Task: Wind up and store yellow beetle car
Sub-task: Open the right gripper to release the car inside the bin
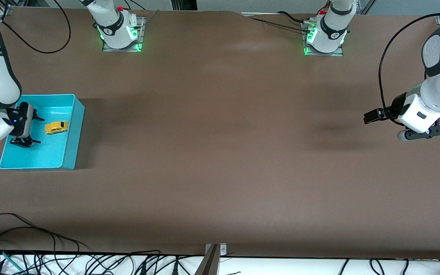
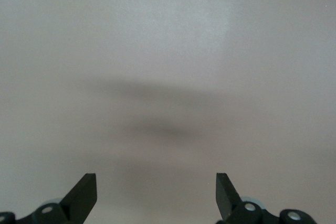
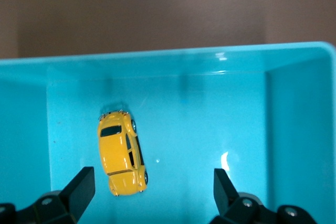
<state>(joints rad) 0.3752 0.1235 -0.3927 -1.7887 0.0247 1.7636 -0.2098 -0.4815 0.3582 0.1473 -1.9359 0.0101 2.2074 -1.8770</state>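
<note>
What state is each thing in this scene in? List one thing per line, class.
yellow beetle car: lying free on the bin floor, not gripped.
turquoise bin: open-topped, holding the car.
right gripper: open, over the bin.
left gripper: open, waiting over bare table.

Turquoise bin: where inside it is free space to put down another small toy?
The turquoise bin floor is bare nearer the front camera than the yellow beetle car. Crowded: the open right claw beside the car.
</note>
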